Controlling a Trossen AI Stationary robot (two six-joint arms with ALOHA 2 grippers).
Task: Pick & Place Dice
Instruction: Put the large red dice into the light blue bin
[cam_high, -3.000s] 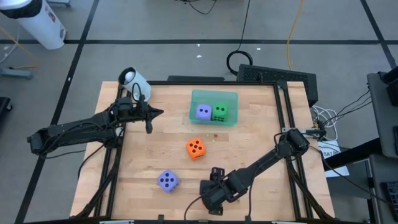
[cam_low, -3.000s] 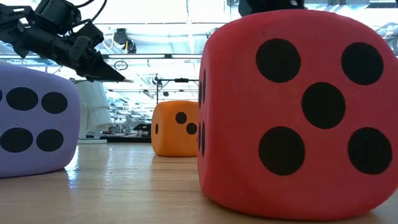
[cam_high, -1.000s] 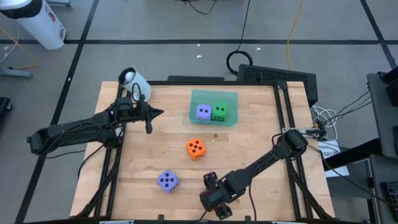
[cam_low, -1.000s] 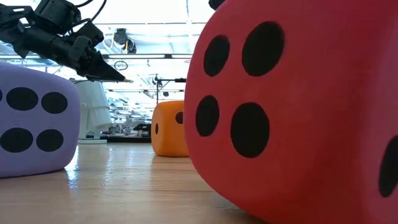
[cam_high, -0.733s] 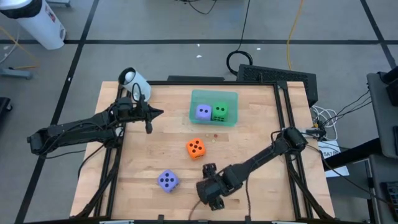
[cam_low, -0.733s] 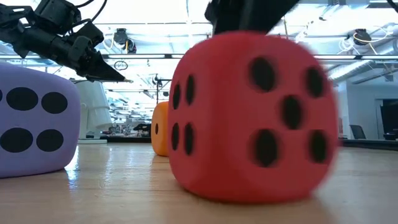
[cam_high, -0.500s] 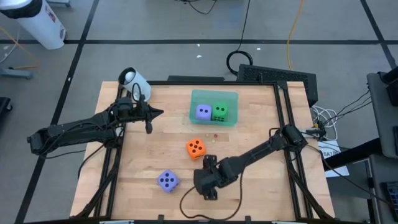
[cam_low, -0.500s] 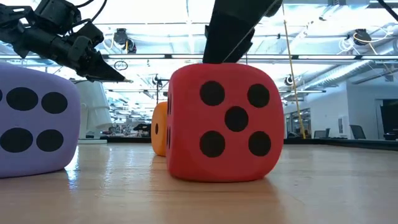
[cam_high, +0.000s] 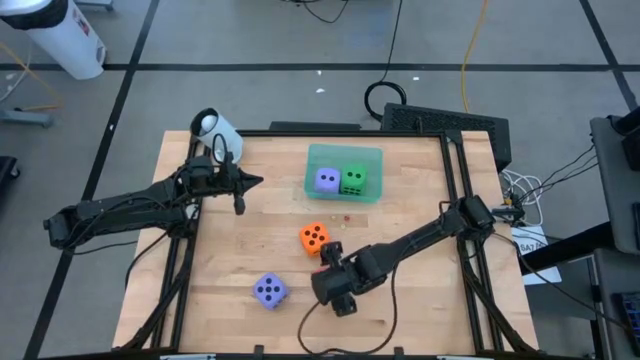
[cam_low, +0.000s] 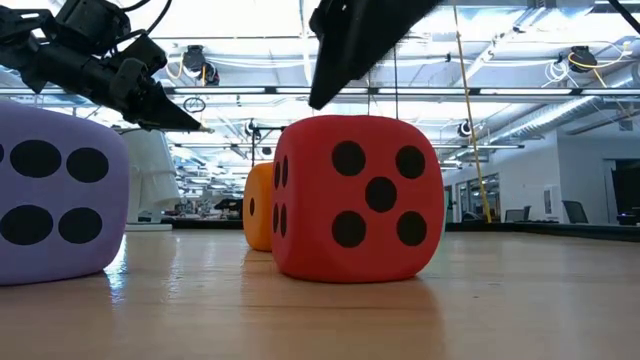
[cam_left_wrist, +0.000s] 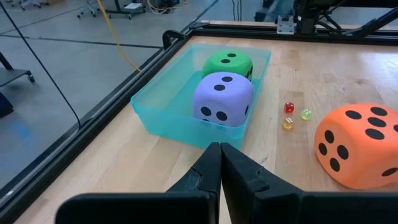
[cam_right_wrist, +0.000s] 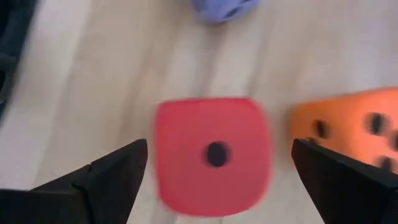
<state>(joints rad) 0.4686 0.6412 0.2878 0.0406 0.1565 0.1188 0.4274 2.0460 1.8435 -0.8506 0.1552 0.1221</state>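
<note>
Near the desk's front edge, my right gripper (cam_right_wrist: 214, 165) hangs spread wide above the red die (cam_right_wrist: 213, 154).
One pip faces up, five forward; five dice counted; my left gripper (cam_left_wrist: 219, 163) is pinched together.

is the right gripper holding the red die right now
No, the right gripper is open, its fingers wide of the red die, which rests on the table.

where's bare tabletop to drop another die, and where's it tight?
Free: the right side of the table, between the teal tray and the right rail; also left-centre, between the left pincer and the purple die. Tight: near the orange die, with the right pincer over the red die.
</note>
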